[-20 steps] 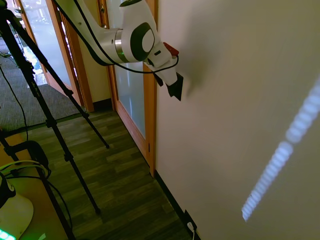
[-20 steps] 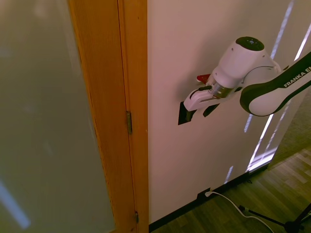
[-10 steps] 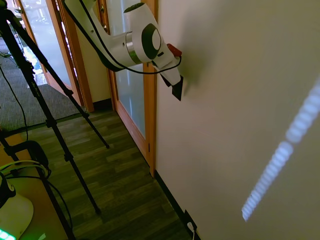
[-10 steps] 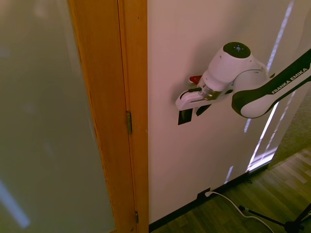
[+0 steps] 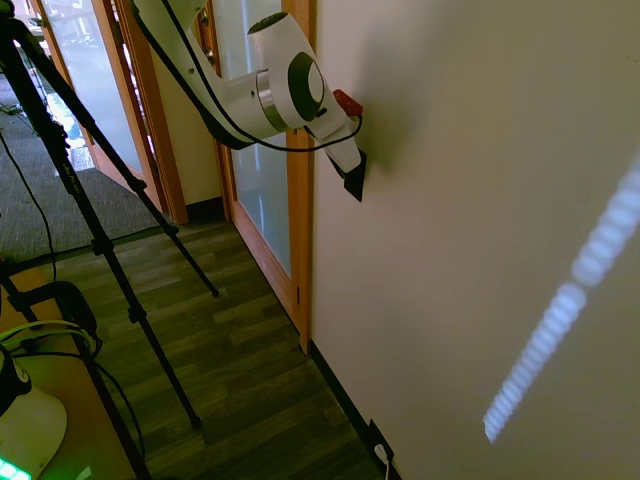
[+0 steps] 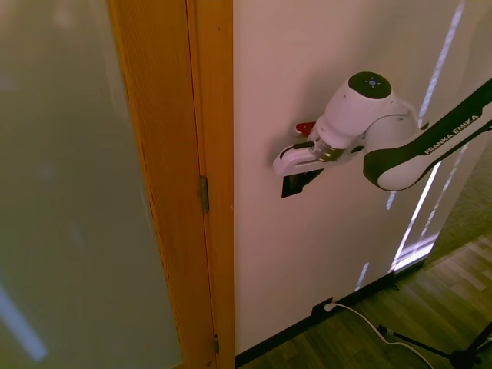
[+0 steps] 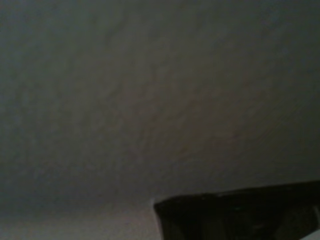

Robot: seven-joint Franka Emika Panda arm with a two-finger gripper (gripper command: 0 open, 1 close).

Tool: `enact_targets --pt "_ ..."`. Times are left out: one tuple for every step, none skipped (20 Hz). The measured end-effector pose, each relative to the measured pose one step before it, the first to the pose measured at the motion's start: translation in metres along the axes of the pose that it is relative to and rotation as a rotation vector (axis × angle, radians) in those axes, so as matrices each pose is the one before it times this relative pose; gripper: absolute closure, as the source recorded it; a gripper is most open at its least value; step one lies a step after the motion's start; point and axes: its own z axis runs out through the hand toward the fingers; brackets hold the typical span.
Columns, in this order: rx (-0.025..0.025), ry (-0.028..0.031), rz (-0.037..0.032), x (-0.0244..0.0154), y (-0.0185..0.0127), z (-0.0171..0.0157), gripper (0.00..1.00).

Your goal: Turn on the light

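Small black switch (image 6: 290, 186) upright on the wall.

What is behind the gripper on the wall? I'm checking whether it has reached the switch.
The gripper is against the wall, covering most of a black switch plate. Contact is hidden.

The first exterior view looks down along the wall (image 5: 480, 200) from high up; the second faces it from opposite. Both share the door frame (image 6: 207, 154). The wrist view, blurred, seems pressed close against it.
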Motion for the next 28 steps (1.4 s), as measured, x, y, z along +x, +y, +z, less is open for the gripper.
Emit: enact_targets --pt "0.00243 -0.00168 0.00060 -0.00061 0.00008 0.00106 1.00" --pt "0.00397 -0.00161 0.00245 -0.00012 0.00038 0.00098 1.00" --pt "0.00154 0.00022 0.00280 0.00034 0.00072 0.00103 1.00" --pt "0.00108 0.00045 0.00313 0.00047 0.00074 0.00063 1.00" --pt "0.00121 0.00110 0.00288 0.00088 0.00096 0.00037 1.00" --pt "0.00534 -0.00012 0.00145 0.00016 0.00055 -0.00015 1.00" --pt "0.00363 -0.00025 0.00201 -0.00032 0.00012 -0.00020 1.00" --pt "0.00085 0.00227 0.00206 -0.00018 0.00012 -0.00014 1.00" --pt "0.00314 0.00330 -0.00156 -0.00076 0.00016 -0.00038 1.00" --pt "0.00920 0.00303 0.00053 -0.00044 0.00131 -0.00053 1.00" --pt "0.01548 0.00248 -0.00160 -0.00053 0.00189 -0.00109 1.00" --pt "0.01915 0.00459 -0.00347 -0.00027 0.00259 -0.00187 1.00" --pt "0.02369 0.00491 -0.00130 0.00056 0.00243 -0.00342 1.00" --pt "0.02456 0.00455 -0.00101 0.00050 0.00148 -0.00510 1.00" --pt "0.02027 0.00776 -0.00025 0.00155 -0.00022 -0.00660 1.00" --pt "0.01107 0.01101 0.00148 0.00015 -0.00096 -0.00552 1.00" --pt "0.00375 0.00953 -0.00059 -0.00110 -0.00061 -0.00256 1.00" --pt "0.00154 0.00743 -0.00112 -0.00130 -0.00020 -0.00157 0.00" --pt "0.00121 0.00352 -0.00640 -0.00124 0.00003 -0.00072 0.00" --pt "0.00427 -0.00134 -0.00851 -0.00021 0.00044 -0.00047 0.00" --pt "0.00922 -0.00613 -0.00430 0.00051 0.00117 -0.00058 0.00" --pt "0.01351 -0.00834 -0.00137 0.00148 0.00215 -0.00107 0.00" --pt "0.01766 -0.01014 0.00137 0.00206 0.00209 -0.00236 0.00" --pt "0.01826 -0.00639 0.00897 0.00317 0.00092 -0.00375 0.00" --pt "0.02471 -0.00217 0.01522 0.00454 -0.00278 -0.00601 0.00" --pt "0.01800 0.00046 0.01122 0.00267 -0.00219 -0.00664 0.00" --pt "0.01402 0.00455 0.00835 0.00229 -0.00152 -0.00640 0.00" --pt "0.01576 0.00505 0.00325 0.00222 -0.00192 -0.00684 0.00"
